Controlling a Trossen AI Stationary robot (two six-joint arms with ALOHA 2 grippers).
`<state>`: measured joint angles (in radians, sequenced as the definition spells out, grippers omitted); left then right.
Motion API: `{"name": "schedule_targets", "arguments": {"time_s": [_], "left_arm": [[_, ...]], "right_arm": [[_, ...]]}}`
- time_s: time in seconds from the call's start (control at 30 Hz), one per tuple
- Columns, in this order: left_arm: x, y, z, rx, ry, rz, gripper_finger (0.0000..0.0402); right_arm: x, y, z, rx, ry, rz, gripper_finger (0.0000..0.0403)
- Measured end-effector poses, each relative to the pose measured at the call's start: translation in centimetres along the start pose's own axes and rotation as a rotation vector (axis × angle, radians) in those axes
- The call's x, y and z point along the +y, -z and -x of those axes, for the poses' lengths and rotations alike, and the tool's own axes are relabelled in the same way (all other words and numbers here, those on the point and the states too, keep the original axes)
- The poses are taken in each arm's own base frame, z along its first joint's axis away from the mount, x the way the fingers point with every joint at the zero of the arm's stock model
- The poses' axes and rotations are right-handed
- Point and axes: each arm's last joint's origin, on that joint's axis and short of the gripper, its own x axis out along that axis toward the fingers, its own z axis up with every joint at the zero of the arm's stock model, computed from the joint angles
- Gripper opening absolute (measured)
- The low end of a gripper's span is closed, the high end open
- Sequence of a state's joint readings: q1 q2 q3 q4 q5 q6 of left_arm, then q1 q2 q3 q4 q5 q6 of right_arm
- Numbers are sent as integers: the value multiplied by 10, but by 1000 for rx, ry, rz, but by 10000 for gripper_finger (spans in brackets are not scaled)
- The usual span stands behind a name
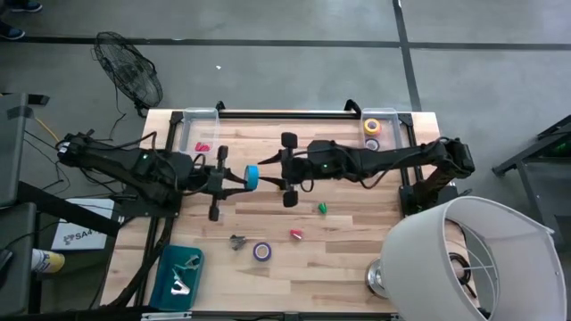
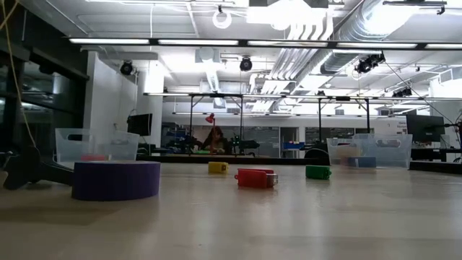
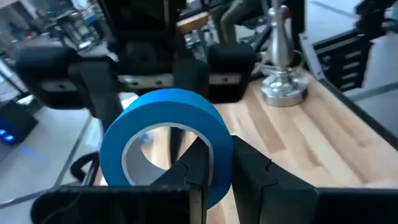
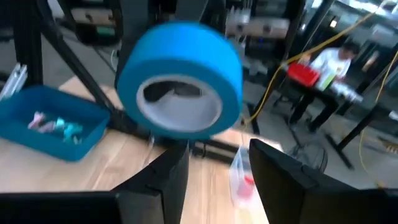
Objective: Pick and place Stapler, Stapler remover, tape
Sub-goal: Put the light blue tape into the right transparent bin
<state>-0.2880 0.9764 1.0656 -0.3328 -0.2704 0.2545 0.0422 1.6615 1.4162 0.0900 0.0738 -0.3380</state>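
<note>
The blue tape roll (image 1: 252, 176) hangs in the air above the middle of the table, shut in my left gripper (image 1: 239, 178), which reaches in from the table's left. In the left wrist view the blue tape (image 3: 165, 134) fills the middle, ahead of the left gripper (image 3: 221, 165). My right gripper (image 1: 289, 169) comes from the right and is part open, just right of the roll. In the right wrist view the tape (image 4: 180, 78) floats ahead of the right gripper (image 4: 214, 168), untouched. A purple tape roll (image 1: 261, 251) lies flat on the table. My left gripper holds the blue tape by its ring wall (image 3: 214, 146), one finger inside the hollow centre (image 3: 194, 155) and one outside (image 3: 249, 165). The fingers come level from the table's left. The roll stands on edge, lifted clear of the table.
On the table lie a green stapler (image 1: 322, 208), a red stapler (image 1: 296, 234) and a dark staple remover (image 1: 237, 241). A blue tray (image 1: 178, 275) sits near left, clear bins far left (image 1: 198, 134) and far right (image 1: 379, 125), which holds yellow tape (image 1: 372, 126). A lamp (image 1: 464, 259) stands near right.
</note>
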Motion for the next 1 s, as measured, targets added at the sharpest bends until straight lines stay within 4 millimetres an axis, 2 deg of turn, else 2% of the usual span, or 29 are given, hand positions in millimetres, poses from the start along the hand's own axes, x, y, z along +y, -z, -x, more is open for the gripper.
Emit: {"name": "schedule_targets", "arguments": {"time_s": [0.47,0.8,1.0], "left_arm": [[-1,-6,1,-73,74,27,37],[-1,-7,1,-86,86,37,37],[-1,-7,1,-93,88,39,37]], "right_arm": [[11,-13,2,-102,-7,1,161],[8,-24,4,-208,21,-8,161],[8,-23,3,-205,18,-7,134]]}}
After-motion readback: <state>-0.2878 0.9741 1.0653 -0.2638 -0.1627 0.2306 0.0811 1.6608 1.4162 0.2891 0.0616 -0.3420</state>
